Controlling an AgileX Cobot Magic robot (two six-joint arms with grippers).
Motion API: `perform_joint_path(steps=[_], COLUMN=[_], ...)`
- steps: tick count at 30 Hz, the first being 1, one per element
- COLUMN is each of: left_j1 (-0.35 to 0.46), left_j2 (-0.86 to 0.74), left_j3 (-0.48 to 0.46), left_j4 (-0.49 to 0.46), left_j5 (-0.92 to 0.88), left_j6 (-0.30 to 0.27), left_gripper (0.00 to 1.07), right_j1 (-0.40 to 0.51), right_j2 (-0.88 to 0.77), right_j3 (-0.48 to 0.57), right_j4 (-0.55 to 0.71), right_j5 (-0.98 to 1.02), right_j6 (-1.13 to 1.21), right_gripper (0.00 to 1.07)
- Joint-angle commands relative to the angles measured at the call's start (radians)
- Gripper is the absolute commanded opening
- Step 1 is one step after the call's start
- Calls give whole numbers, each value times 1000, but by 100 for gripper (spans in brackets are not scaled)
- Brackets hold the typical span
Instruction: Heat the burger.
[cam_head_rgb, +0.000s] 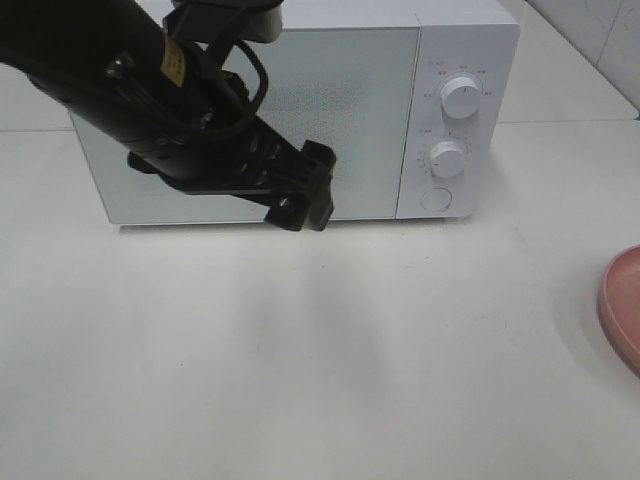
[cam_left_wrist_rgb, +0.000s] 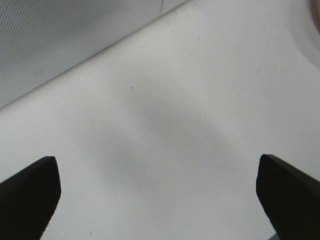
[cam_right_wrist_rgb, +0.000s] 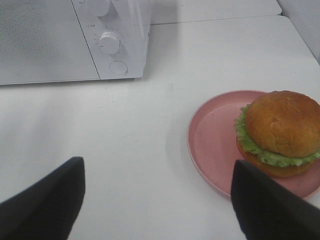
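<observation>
We see left tool (cam_left_wrist_rgb: 157, 192) spread, empty, by shut microwave (cam_head_rgb: 300, 110); right tool (cam_right_wrist_rgb: 157, 200) spread near burger (cam_right_wrist_rgb: 280, 132) on pink plate (cam_right_wrist_rgb: 212, 142).

Bright, even overhead light; soft shadows on table (cam_head_rgb: 300, 350); wrist views slightly blurry.

We see our left arm (cam_head_rgb: 120, 75) is matte black, with a yellow label, looped black cable, blocky gripper (cam_head_rgb: 308, 200).
</observation>
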Motion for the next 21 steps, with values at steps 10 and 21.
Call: perform_joint_path(steps=[10,21], left_j1=[257,617], left_j2=[-128,-271], left_j3=[0,0], left_j4=[-15,-22], left_j5=[355,553], left_j6=[21,102], left_gripper=[99,99], right_j1=[-6,-6], right_j2=[-28,-28], right_j3=[2,2], right_j4=[0,0], right_j5=[-4,-4], right_j6=[5,6], right_gripper=[76,76])
